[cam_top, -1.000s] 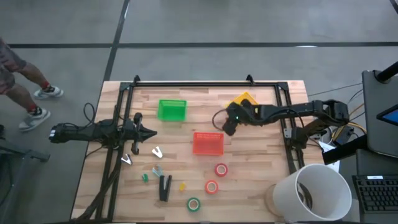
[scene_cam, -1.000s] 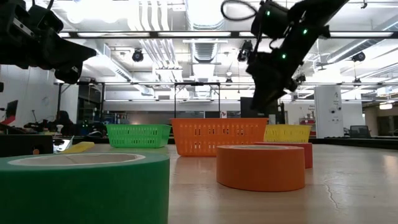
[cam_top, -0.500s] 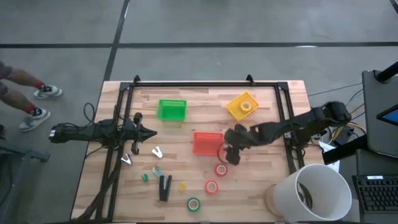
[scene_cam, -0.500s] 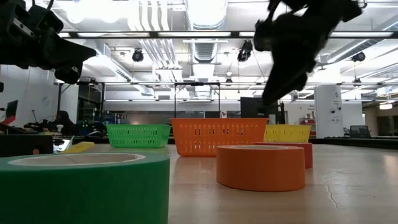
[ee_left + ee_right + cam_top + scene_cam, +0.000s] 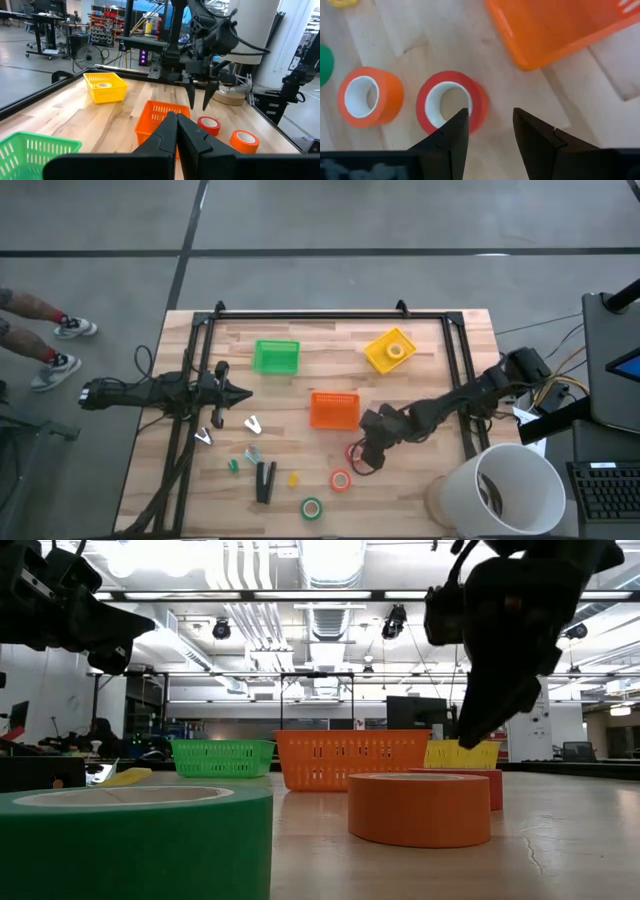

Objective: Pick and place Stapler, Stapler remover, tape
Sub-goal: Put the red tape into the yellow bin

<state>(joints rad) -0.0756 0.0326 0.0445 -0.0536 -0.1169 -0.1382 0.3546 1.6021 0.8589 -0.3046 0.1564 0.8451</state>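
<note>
Left gripper (image 5: 240, 394): parked over the table's left side, fingers pressed together, holding nothing; you can leave it out of account.
Green basket (image 5: 276, 357): far left of centre; its contents cannot be made out from above.
Stapler (image 5: 264, 481): slim and black, near edge left of centre, untouched; small green, yellow and pale pieces lie around it, too small to name.
Green tape roll (image 5: 312, 507): nearest the front edge, right of the stapler.
Orange basket (image 5: 334, 410): table centre. You will note it still sits in the same place as a second ago.
Orange tape roll (image 5: 341, 480): near side, between the green roll and the red one.
Red tape roll (image 5: 451, 101): just near-right of the orange basket, flat on the wood.
Right gripper (image 5: 364, 457): a second ago beside the yellow basket; it has swung near and now hangs over the red roll, fingers apart, one prong above the roll's rim, not yet closed on it.
Yellow basket (image 5: 390, 350): far right, one yellow roll (image 5: 395, 350) already inside.
Reading: you may judge one roll delivered and the red roll next; the stapler waits.
</note>
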